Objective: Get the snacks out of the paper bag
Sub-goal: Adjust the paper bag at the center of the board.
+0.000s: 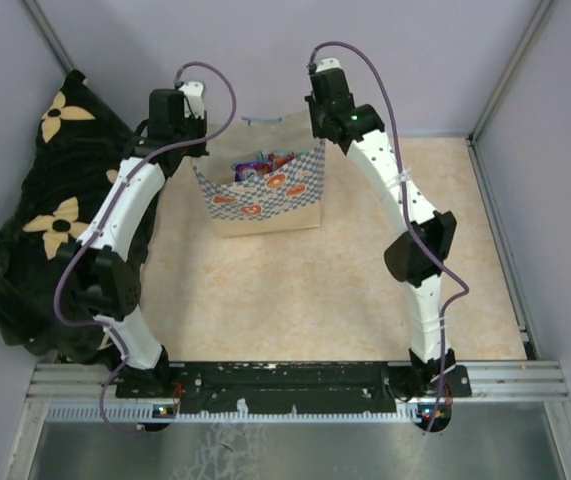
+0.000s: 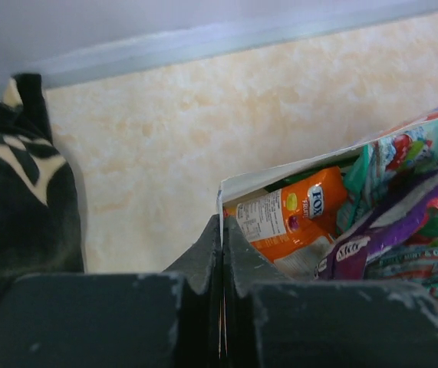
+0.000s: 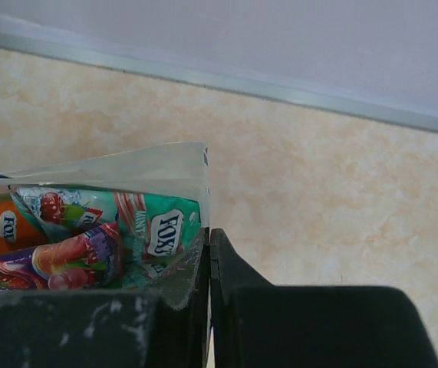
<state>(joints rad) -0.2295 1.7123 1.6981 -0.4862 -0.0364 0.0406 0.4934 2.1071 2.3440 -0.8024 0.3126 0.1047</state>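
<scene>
Wrist views: left fingers [image 2: 222,230] clamped shut on paper bag [image 3: 126,162] rim, right fingers [image 3: 208,244] same, opposite rim. Top view alone: one bag, far counter [image 1: 315,290] edge; one cloth [image 1: 45,200]; snacks [image 2: 303,211] piled, uncountable.

Checkered paper bag [image 1: 265,205] upright, open; glossy snacks [image 1: 261,166] inside.

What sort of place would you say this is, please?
Probably a lab robot test cell: two arms bolted to a metal rail, plain grey walls enclosing a beige tabletop, and staged props, a paper bag of candy pouches.
</scene>
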